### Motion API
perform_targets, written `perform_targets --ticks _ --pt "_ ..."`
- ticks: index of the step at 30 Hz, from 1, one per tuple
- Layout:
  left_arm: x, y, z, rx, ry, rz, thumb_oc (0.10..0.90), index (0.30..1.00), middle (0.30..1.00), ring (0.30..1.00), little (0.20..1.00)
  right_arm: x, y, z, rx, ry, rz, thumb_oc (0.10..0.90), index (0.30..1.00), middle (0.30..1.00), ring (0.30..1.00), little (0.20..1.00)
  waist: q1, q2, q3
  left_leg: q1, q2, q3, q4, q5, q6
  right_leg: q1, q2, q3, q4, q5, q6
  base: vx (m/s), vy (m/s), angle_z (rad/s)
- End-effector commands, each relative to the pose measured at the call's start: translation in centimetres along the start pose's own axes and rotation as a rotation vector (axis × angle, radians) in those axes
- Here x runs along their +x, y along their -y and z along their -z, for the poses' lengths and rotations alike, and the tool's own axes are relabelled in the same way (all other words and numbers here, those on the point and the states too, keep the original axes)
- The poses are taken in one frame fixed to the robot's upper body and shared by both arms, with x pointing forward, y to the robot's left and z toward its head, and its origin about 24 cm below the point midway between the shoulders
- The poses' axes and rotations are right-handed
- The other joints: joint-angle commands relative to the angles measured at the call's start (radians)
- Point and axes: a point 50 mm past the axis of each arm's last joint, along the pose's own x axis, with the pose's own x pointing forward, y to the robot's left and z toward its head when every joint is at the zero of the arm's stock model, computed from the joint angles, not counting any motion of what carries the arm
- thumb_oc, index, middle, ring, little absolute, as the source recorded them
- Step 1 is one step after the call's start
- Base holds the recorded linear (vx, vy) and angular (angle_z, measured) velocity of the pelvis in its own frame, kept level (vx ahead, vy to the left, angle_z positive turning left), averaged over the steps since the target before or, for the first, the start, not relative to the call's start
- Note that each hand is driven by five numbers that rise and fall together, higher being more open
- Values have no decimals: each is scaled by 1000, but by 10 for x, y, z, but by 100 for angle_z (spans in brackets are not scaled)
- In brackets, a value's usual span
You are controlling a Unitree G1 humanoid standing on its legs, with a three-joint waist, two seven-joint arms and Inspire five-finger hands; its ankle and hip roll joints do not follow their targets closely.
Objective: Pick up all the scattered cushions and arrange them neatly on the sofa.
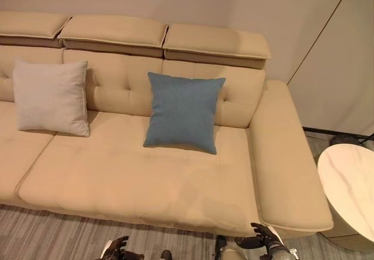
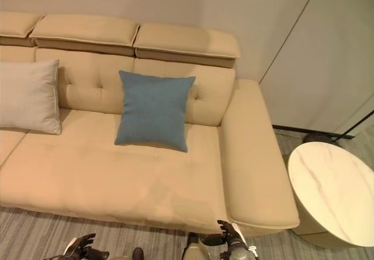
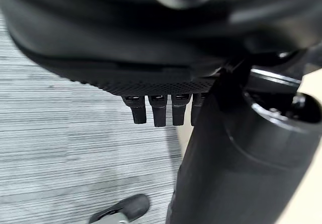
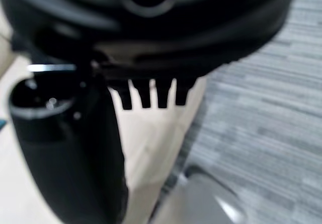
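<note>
A blue cushion (image 1: 184, 113) stands upright against the backrest of the beige sofa (image 1: 134, 178), right of its middle. A light grey cushion (image 1: 51, 96) leans on the backrest further left. Both of my hands hang low in front of the sofa's front edge, above the floor. The left hand (image 1: 117, 248) is near the sofa's middle, its fingers (image 3: 158, 110) relaxed and holding nothing. Below the sofa's right armrest, the right hand (image 1: 266, 236) also has straight fingers (image 4: 151, 95) and is empty.
A round white marble side table (image 1: 353, 184) stands right of the armrest (image 1: 286, 160). Grey striped carpet (image 1: 52, 236) lies in front of the sofa. A pale wall panel (image 1: 339, 55) rises behind the table.
</note>
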Motion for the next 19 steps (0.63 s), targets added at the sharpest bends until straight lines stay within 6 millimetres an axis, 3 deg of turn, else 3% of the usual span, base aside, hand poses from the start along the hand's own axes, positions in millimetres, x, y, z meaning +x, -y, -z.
perform_targets --ticks 1,12,19 --pt "3 1 -17 -16 55 -14 800 900 900 900 900 5 28 -22 -19 92 109 800 900 900 900 900 21 -19 -39 -25 -52 -101 3 -90 -26 166 10 -19 -357 132 -15 10 -138 -66" --pt "4 16 -25 -11 56 34 800 900 900 900 900 3 21 -2 -25 2 92 800 900 900 900 900 0 -11 -64 43 -6 -76 -60 -59 -60 247 55 -15 -511 162 -19 0 -89 -12" --pt "4 18 -18 7 27 44 800 900 900 900 900 1 15 12 -23 -52 77 800 900 900 900 900 -2 -7 -63 68 3 -73 -88 -41 -71 271 60 -27 -522 159 -21 -1 -15 2"
